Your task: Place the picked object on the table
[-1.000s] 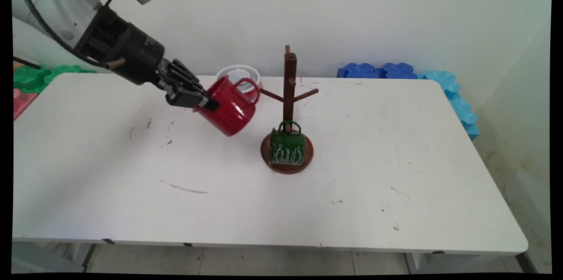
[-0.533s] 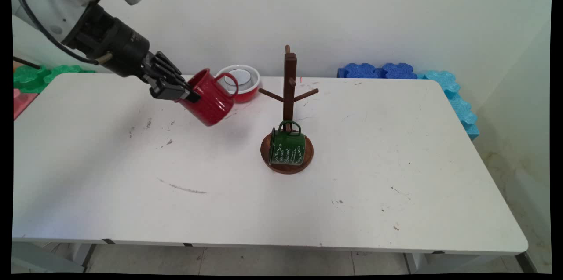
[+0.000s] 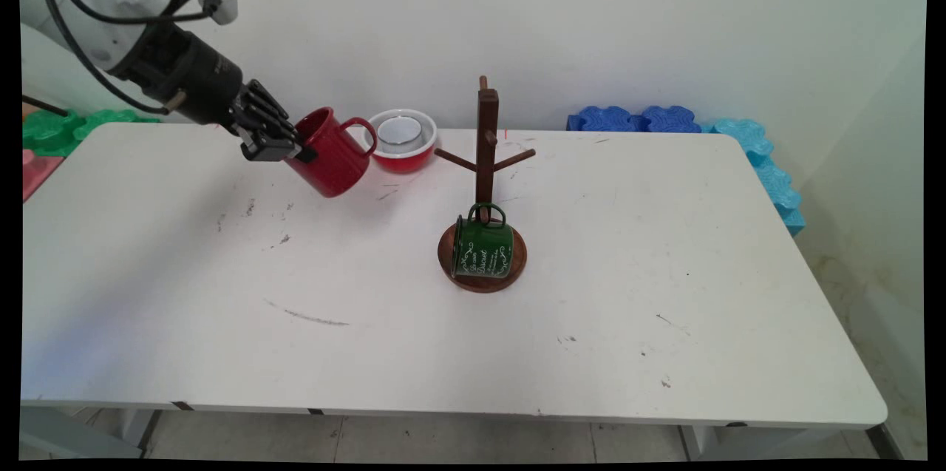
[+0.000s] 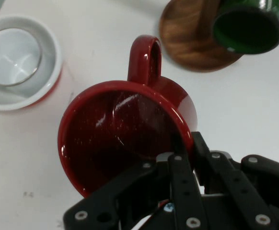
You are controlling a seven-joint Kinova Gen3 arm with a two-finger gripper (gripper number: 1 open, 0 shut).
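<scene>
My gripper [image 3: 301,151] [image 4: 183,149] is shut on the rim of a red mug [image 3: 332,158] [image 4: 125,134], one finger inside the rim and one outside, and holds it tilted above the table's back left. The mug's handle [image 3: 361,129] points toward a red bowl [image 3: 403,140] [image 4: 19,62] with a white inside and a small metal cup in it. To the right stands a dark wooden mug tree [image 3: 485,153] on a round base [image 3: 517,264] [image 4: 187,33]. A green mug [image 3: 482,248] [image 4: 249,26] hangs from a low peg over that base.
Blue foam blocks [image 3: 639,118] and light-blue ones [image 3: 768,168] line the table's back right edge and corner. Green foam [image 3: 59,127] and a red piece [image 3: 33,171] lie at the far left. The white table [image 3: 665,234] carries scuff marks.
The gripper has drawn back to the left and slightly down with the red mug, away from the mug tree. The bowl behind it is now uncovered.
</scene>
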